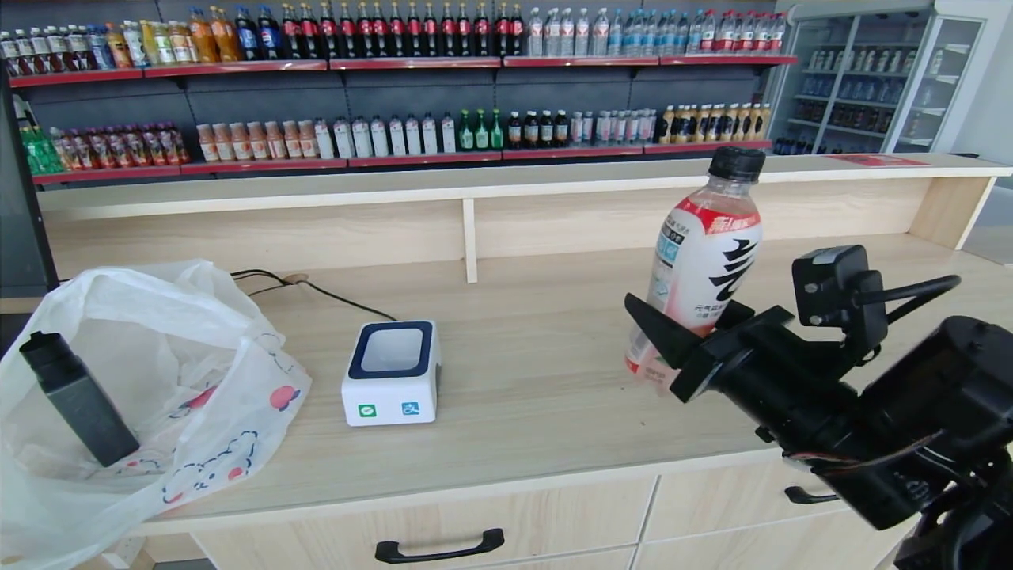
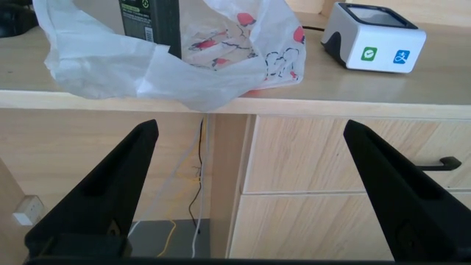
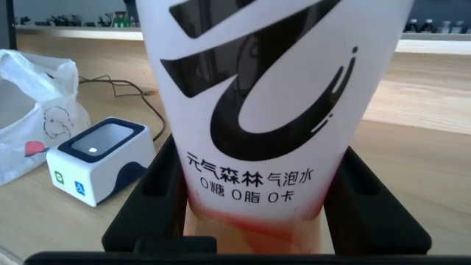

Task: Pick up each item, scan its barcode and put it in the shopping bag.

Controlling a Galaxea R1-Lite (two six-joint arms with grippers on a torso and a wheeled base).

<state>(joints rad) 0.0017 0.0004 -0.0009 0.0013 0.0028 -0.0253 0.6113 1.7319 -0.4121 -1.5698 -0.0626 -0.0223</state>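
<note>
**Right arm has the drink bottle; scanner and bag sit to its left**

Nearest: left gripper (image 2: 250, 199) sits low in front of the counter, level with the drawer fronts (image 2: 331, 177), fingers spread wide, nothing between them.

Right gripper (image 1: 687, 332) is over the right part of the counter (image 1: 538, 380), clamped on the lower body of the drink bottle (image 1: 704, 261). One dark finger on each side of the label, seen close in the right wrist view (image 3: 257, 221). Bottle (image 3: 257, 110) has a white label with black strokes, a red band and a black cap, and leans slightly with the cap toward the right. Can't tell if its base clears the counter.

Scanner (image 1: 392, 372): white box with a dark-framed window facing up, mid-counter, well apart from the bottle. Its black cable (image 1: 316, 289) runs back toward the ledge.

Shopping bag (image 1: 158, 356): white plastic with red and blue print, at the left end of the counter, mouth open. A dark grey bottle (image 1: 79, 400) stands tilted inside it.

Behind: raised wooden ledge (image 1: 506, 190), then red shelves of drinks (image 1: 396, 134), and a glass-door fridge (image 1: 870, 79) at far right.
</note>
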